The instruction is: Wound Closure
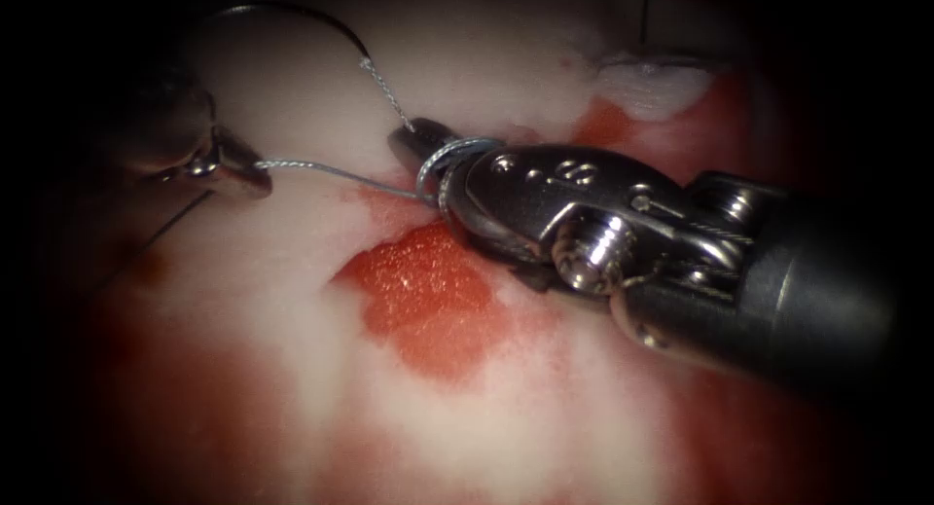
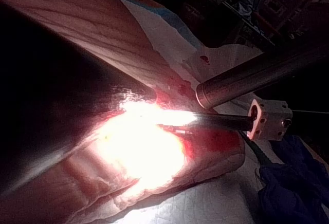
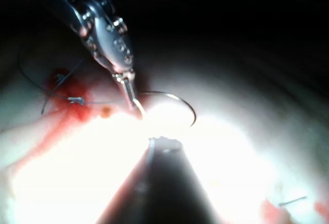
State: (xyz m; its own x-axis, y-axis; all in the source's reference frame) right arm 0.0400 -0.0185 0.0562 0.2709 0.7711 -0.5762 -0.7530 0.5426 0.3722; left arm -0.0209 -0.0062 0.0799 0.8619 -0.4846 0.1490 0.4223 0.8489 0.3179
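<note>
My right tool point(image 1: 413, 135) comes in from the right, low over the tissue point(image 1: 292, 96). A loop of grey thread point(image 1: 440, 162) is wound around its jaws, which are shut on the thread near their tip. From that tip the thread runs up to the curved needle point(image 1: 292, 14). The needle lies free on the tissue at the upper left, held by neither tool. At the left, my left tool point(image 1: 255, 177) is shut on the thread's other strand, stretched taut to the loop. In the right wrist view the left tool point(image 3: 134, 106) stands beside the needle's arc point(image 3: 180, 100).
A patch of red fluid point(image 1: 428, 301) lies just below the right tool's jaws. A pale flap of tissue point(image 1: 652, 87) sits at the upper right. Dark thread point(image 1: 165, 223) trails across the left side. The tissue block point(image 2: 205, 157) rests on a white drape point(image 2: 205, 203).
</note>
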